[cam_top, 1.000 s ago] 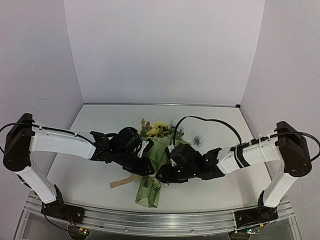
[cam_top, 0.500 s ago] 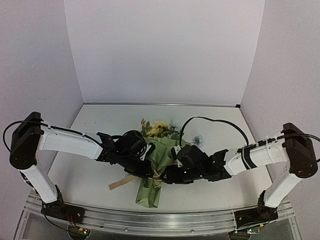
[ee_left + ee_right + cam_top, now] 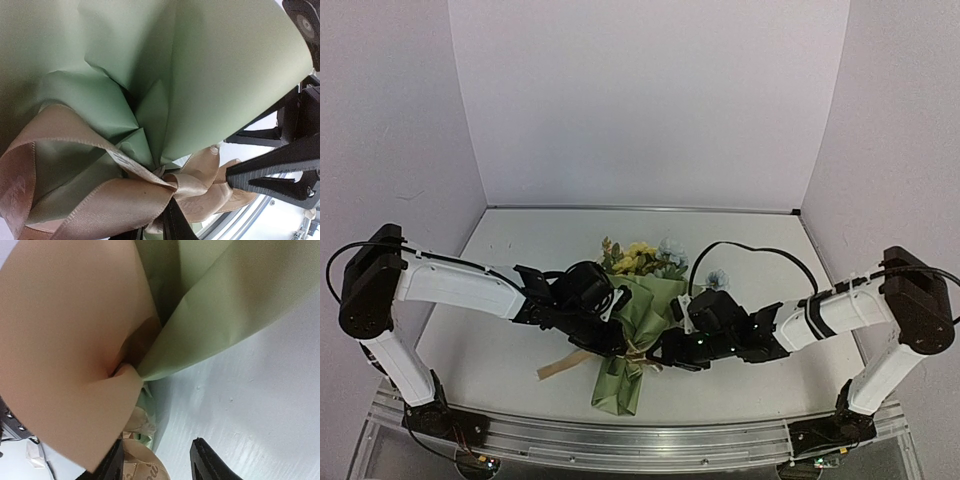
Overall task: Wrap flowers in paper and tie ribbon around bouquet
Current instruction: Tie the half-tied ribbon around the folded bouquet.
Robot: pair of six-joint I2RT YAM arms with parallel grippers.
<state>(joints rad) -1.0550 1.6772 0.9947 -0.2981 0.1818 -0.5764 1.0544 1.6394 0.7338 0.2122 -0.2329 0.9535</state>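
Observation:
The bouquet lies mid-table: yellow and pale blue flowers (image 3: 642, 257) stick out of a cone of olive-green paper (image 3: 645, 300) whose narrow end points at the near edge. A tan ribbon (image 3: 100, 205) is looped and knotted round the cone's neck, and one tail (image 3: 560, 365) trails off to the left. My left gripper (image 3: 624, 344) sits at the knot, its dark fingers (image 3: 176, 224) shut on the ribbon. My right gripper (image 3: 662, 357) faces it from the right, open, with a ribbon loop (image 3: 142, 471) lying against its left finger (image 3: 112, 465). The ribbon's tan face (image 3: 70, 340) fills that view's left side.
White walls close off the table on three sides. A metal rail (image 3: 640, 440) runs along the near edge between the arm bases. A black cable (image 3: 750, 250) arcs over the right arm. One pale blue bloom (image 3: 718, 278) pokes out to the right of the cone.
My left gripper has closed down onto the ribbon at the knot. The right arm has dropped lower and shifted slightly right. The bouquet has stayed put.

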